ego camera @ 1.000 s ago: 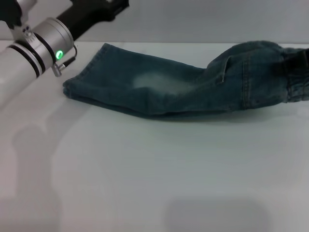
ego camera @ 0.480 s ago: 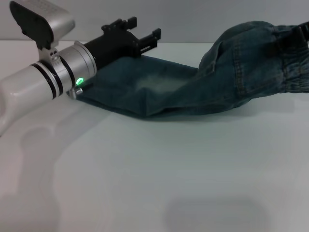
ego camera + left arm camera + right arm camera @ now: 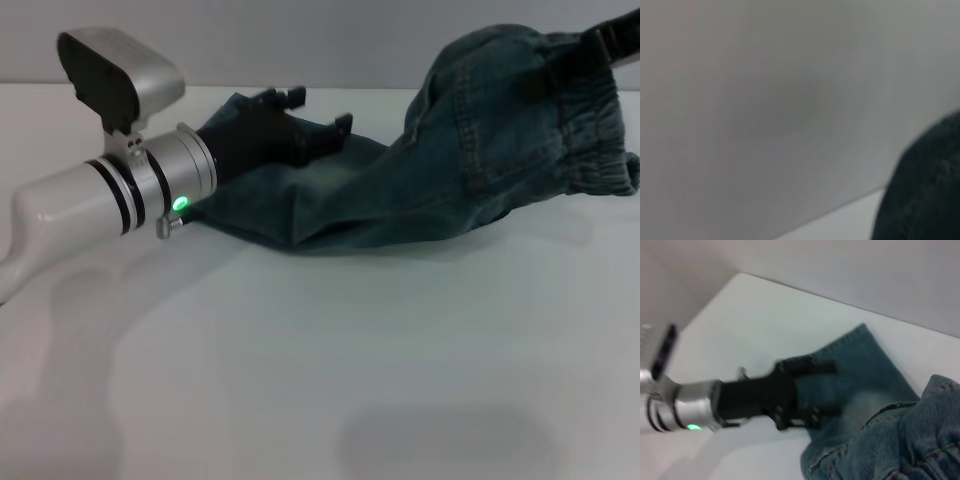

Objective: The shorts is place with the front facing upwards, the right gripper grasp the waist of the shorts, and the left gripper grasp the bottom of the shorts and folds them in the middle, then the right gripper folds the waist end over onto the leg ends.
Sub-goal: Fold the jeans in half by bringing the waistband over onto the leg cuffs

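Shorts waist lifted (folded lengthwise), legs on white table.

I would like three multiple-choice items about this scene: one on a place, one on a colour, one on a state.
1. Where is the left gripper?
A. over the leg part of the shorts
B. parked beside the table
C. at the waistband

2. What colour is the light on the left wrist?
A. red
B. green
C. yellow

3. How is the waist end of the shorts?
A. flat on the table
B. raised above the table
C. already folded onto the leg ends

Key: 1 A, the head view shows the left gripper above the flat denim; 2 B, its ring glows green; 3 B, the waistband hangs lifted at the right.
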Tool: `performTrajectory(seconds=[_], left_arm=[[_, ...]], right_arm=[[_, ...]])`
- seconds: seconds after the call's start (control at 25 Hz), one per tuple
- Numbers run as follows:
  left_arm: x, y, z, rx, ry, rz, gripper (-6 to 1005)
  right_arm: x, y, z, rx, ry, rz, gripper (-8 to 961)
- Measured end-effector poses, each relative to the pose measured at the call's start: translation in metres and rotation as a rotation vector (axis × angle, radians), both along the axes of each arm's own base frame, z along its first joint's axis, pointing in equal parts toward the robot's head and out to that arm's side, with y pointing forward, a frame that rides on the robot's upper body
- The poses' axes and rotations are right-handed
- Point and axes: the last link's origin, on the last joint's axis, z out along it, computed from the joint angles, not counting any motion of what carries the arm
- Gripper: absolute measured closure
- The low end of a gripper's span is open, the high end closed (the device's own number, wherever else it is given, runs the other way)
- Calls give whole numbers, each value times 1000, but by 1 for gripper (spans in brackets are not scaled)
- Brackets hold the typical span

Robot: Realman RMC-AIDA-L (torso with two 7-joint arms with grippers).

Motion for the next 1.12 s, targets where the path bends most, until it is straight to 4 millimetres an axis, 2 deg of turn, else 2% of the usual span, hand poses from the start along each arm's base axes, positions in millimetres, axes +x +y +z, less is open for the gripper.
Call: performTrajectory(seconds=[0.4, 1.12], left_arm=[[2, -9, -13, -77, 24, -9, 229], [15, -27, -28, -183, 47, -83, 229]], right_arm=[[-16, -4, -8, -62, 117, 13, 875], [-17, -4, -9, -76, 157, -2, 876]])
